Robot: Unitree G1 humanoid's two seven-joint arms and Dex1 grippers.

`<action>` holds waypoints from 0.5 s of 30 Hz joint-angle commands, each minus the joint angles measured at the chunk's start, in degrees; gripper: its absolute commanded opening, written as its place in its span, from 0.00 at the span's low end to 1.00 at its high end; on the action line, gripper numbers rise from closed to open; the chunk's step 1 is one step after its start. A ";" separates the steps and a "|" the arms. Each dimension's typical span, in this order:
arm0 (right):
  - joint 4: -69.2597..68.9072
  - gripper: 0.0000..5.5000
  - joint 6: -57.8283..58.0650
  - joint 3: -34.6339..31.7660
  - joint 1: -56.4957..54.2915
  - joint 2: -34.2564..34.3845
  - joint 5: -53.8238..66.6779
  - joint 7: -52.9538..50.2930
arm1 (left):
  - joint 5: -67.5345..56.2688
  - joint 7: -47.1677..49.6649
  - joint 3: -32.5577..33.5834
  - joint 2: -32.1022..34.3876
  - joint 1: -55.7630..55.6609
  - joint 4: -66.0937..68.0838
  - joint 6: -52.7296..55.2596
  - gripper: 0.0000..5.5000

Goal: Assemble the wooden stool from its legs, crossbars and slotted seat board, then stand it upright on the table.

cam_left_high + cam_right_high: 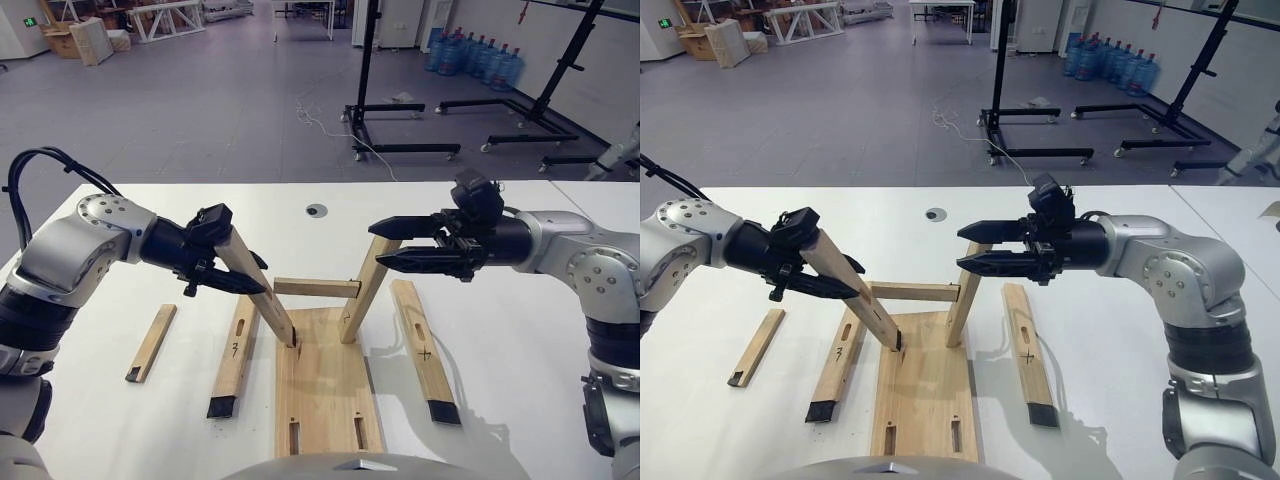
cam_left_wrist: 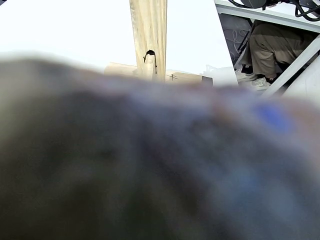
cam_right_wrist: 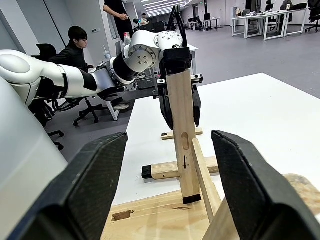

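The desk (image 1: 540,400) is plain white. The seat board (image 1: 325,400) is pale honey wood with lengthwise grain and darker slots. The left raised leg (image 1: 258,285), right raised leg (image 1: 362,295) and crossbar (image 1: 316,288) share that light tan. The left flat leg (image 1: 233,360), at the board's 9 o'clock, and the right flat leg (image 1: 425,350), at 3 o'clock, have black end caps and dark pen marks. The short bar (image 1: 150,343), farther toward 9 o'clock, is dark-tipped. The left pincer (image 1: 262,276) and right pincer (image 1: 375,245) are black.
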 commanded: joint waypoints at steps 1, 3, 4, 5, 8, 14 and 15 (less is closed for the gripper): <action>-1.44 0.56 2.05 1.80 3.93 -0.02 -0.62 -1.66 | 5.16 -3.18 -11.76 -3.36 3.59 6.44 6.88 0.37; -2.28 0.56 2.29 0.75 5.40 -0.11 0.31 -2.61 | 5.76 -3.98 -13.57 -5.69 1.17 9.29 6.84 0.37; -2.67 0.56 2.40 0.56 5.91 -0.10 0.65 -2.92 | 5.89 -4.22 -14.20 -6.22 0.60 10.04 6.89 0.37; -3.01 0.56 2.46 0.42 6.36 -0.13 0.94 -3.20 | 6.23 -4.60 -14.73 -6.51 0.21 10.52 6.91 0.37; -4.19 0.56 2.86 -0.27 7.82 -0.07 1.98 -4.30 | 7.44 -6.50 -17.40 -6.71 -1.09 10.92 6.96 0.37; -5.46 0.56 2.74 -0.59 9.26 0.18 3.38 -6.43 | 8.62 -7.54 -21.19 -7.61 -2.93 9.56 7.06 0.37; -5.70 0.56 2.70 -0.65 9.46 0.17 3.66 -6.78 | 8.75 -7.62 -21.55 -7.64 -3.25 9.26 7.00 0.37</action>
